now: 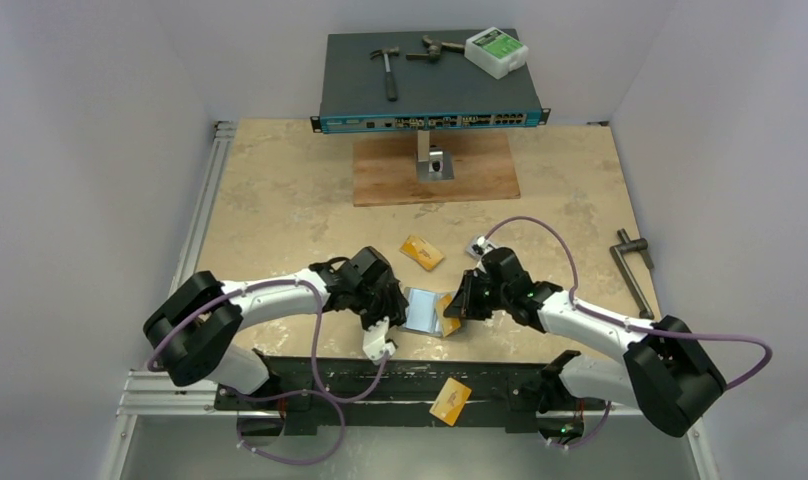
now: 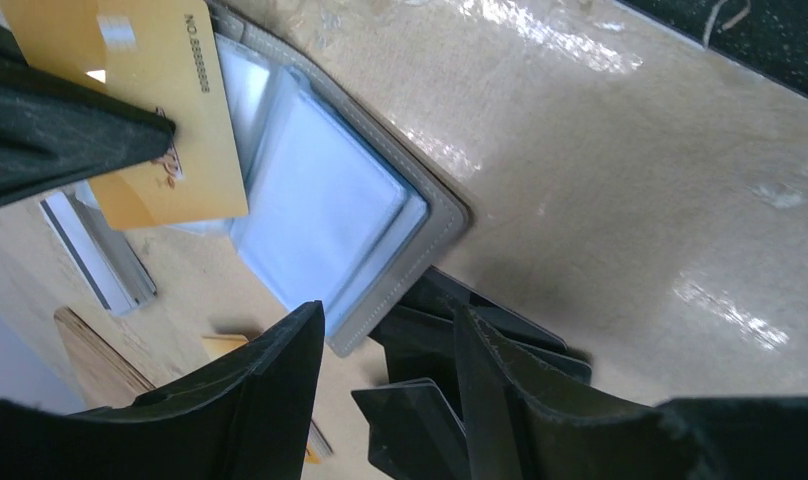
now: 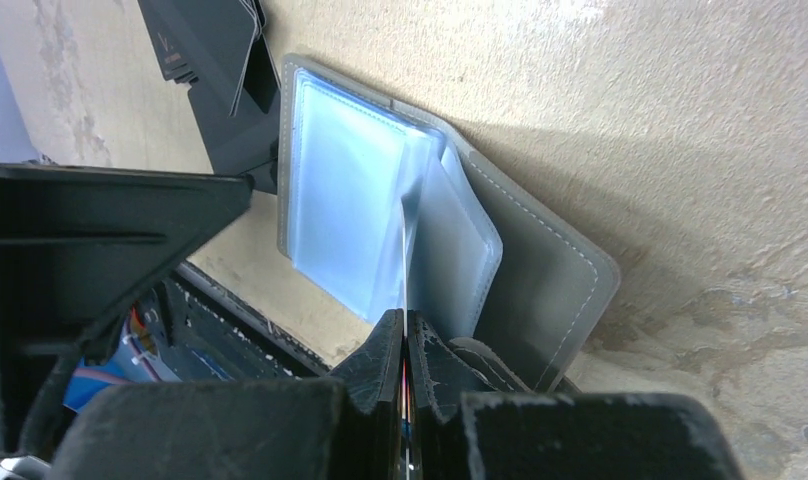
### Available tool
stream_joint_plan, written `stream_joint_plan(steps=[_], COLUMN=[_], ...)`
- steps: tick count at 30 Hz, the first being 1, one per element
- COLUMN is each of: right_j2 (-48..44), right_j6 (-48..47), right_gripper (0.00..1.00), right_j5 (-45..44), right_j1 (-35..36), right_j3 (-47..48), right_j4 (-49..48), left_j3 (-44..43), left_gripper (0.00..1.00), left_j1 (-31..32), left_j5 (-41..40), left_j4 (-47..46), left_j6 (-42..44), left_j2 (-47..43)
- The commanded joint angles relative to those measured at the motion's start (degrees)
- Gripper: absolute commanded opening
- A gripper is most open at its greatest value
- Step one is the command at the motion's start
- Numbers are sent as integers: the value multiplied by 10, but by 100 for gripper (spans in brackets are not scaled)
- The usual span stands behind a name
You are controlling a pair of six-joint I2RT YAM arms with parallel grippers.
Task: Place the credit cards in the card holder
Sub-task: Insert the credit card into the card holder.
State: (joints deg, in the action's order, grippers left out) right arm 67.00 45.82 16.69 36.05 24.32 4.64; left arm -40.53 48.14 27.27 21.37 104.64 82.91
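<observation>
The card holder lies open on the table between my two grippers, grey outside with bluish sleeves. My right gripper is shut on an orange-yellow credit card, whose edge reaches in among the sleeves. My left gripper stands open over the holder's near corner. A black folding case lies partly between its fingers. A second orange card lies on the table behind the holder, and a third on the near rail.
A network switch on a post stands at the back on a wooden board, with a hammer and a white box on top. A metal tool lies at the right edge.
</observation>
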Motion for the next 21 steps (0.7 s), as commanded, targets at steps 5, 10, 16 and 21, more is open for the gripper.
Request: stream_joint_plan(steps=[5, 10, 16, 21], right_j2=[11, 20, 30, 30], right_j6=[-22, -25, -22, -23], right_gripper=[0, 0, 0, 0], right_j5=[21, 25, 30, 23], right_j1=[-11, -12, -11, -12], right_j3=[-2, -7, -16, -15], right_j4=[-38, -43, -60, -58], left_j3=[-12, -13, -12, -9], left_gripper=[49, 49, 47, 44], left_j1=[30, 35, 38, 47], left_j5=[15, 6, 3, 4], left_j4=[-65, -69, -63, -59], left_j6=[23, 34, 39, 34], left_j2=[36, 51, 58, 59])
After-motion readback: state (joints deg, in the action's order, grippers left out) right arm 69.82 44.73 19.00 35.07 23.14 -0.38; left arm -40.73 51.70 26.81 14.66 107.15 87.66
